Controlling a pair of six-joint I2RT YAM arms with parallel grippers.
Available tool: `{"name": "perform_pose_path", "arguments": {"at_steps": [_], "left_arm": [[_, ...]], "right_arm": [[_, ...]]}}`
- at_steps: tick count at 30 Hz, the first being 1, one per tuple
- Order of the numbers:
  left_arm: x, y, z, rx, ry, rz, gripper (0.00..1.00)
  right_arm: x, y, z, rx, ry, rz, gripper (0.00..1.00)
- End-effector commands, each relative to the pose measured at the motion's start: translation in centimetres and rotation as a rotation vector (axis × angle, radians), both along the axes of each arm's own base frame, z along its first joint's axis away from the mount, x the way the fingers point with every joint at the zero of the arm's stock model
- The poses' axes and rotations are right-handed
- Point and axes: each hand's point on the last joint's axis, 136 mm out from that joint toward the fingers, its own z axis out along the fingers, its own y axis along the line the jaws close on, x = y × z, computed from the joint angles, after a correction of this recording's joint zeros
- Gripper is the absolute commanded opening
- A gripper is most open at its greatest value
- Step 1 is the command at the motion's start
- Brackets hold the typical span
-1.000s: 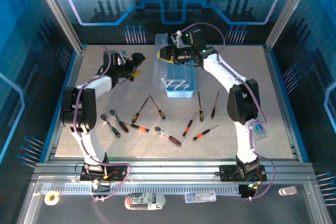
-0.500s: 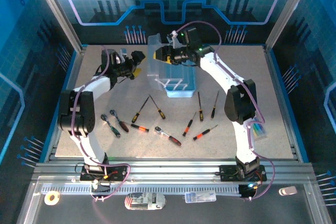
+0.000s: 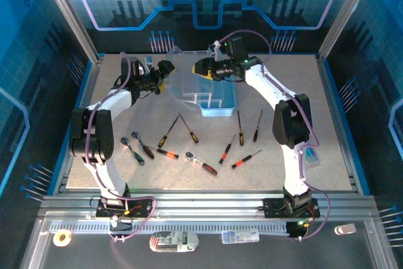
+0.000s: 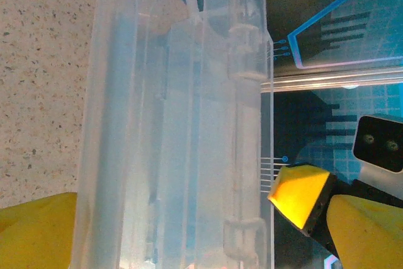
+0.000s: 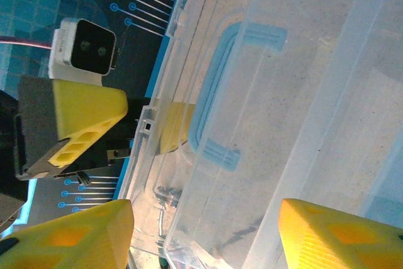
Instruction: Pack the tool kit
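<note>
The tool kit's pale-blue box (image 3: 217,100) stands at the back middle of the table. Its clear lid (image 3: 179,75) leans open to the left. My left gripper (image 3: 166,75) is open, and the lid (image 4: 182,124) lies in the gap of this gripper (image 4: 201,225). My right gripper (image 3: 203,67) hovers open over the box's left rim; in its wrist view the gripper (image 5: 204,228) straddles the lid with its blue handle (image 5: 233,86). Several screwdrivers (image 3: 169,131) and a ratchet wrench (image 3: 200,162) lie loose in front of the box.
More screwdrivers (image 3: 239,127) lie right of centre, and ratchet wrenches (image 3: 137,148) at the left. A blue rim (image 3: 334,118) borders the grey table. Behind it stands a dark back wall (image 3: 208,17).
The lid has swung from upright down to the left, into my left gripper's gap. My right gripper has drawn back a little to the right; the left one barely moved.
</note>
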Motion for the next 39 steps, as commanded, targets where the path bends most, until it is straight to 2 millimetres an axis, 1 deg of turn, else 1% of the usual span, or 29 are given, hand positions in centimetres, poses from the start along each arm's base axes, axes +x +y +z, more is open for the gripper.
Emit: {"name": "perform_pose_path", "arguments": {"at_steps": [1, 2, 5, 8, 10, 11, 12, 16, 19, 21, 24, 30, 33, 39], "left_arm": [[0.5, -0.1, 0.2, 0.048, -0.024, -0.048, 0.99], [0.5, -0.1, -0.1, 0.067, -0.015, -0.058, 0.99], [0.4, 0.2, -1.1, 0.125, 0.01, -0.081, 0.99], [0.5, 0.4, -2.2, 0.154, 0.029, -0.088, 0.97], [0.8, 0.4, -2.5, 0.151, 0.027, -0.094, 0.95], [1.0, 0.4, -2.6, 0.157, 0.028, -0.09, 0.94], [1.1, 0.5, -2.8, 0.161, 0.029, -0.091, 0.93], [2.0, 0.8, -3.3, 0.172, 0.033, -0.099, 0.91], [2.6, 1.2, -3.6, 0.174, 0.029, -0.104, 0.9], [3.1, 1.7, -3.9, 0.183, 0.04, -0.103, 0.89], [3.5, 2.2, -5.0, 0.222, 0.083, -0.091, 0.89], [3.3, 2.3, -6.4, 0.212, 0.11, -0.074, 0.89], [3.2, 2.4, -7.4, 0.215, 0.127, -0.07, 0.89], [3.2, 3.6, -8.8, 0.213, 0.154, -0.04, 0.9]], "right_arm": [[-0.7, -1.8, 3.0, 0.029, -0.05, -0.019, 0.64], [-0.7, -2.5, 3.3, 0.026, -0.058, -0.033, 0.64], [-0.6, -5.6, 4.1, 0.002, -0.088, -0.091, 0.64], [-0.5, -8.8, 4.0, 0.006, -0.094, -0.157, 0.64], [-0.1, -10.8, 2.4, -0.026, -0.072, -0.202, 0.64], [-0.1, -11.4, 1.5, -0.046, -0.055, -0.215, 0.64], [0.1, -12.2, 0.0, -0.084, -0.035, -0.232, 0.64], [-0.2, -13.9, -4.3, -0.206, 0.015, -0.261, 0.64], [-0.3, -14.6, -6.2, -0.274, 0.029, -0.279, 0.64], [-0.2, -14.7, -7.5, -0.304, 0.047, -0.276, 0.63], [-0.2, -14.8, -9.5, -0.371, 0.064, -0.284, 0.62], [-0.3, -14.8, -12.7, -0.437, 0.1, -0.288, 0.58], [-0.2, -14.9, -13.7, -0.451, 0.109, -0.304, 0.54], [-0.5, -14.8, -15.6, -0.438, 0.161, -0.295, 0.53]]}}
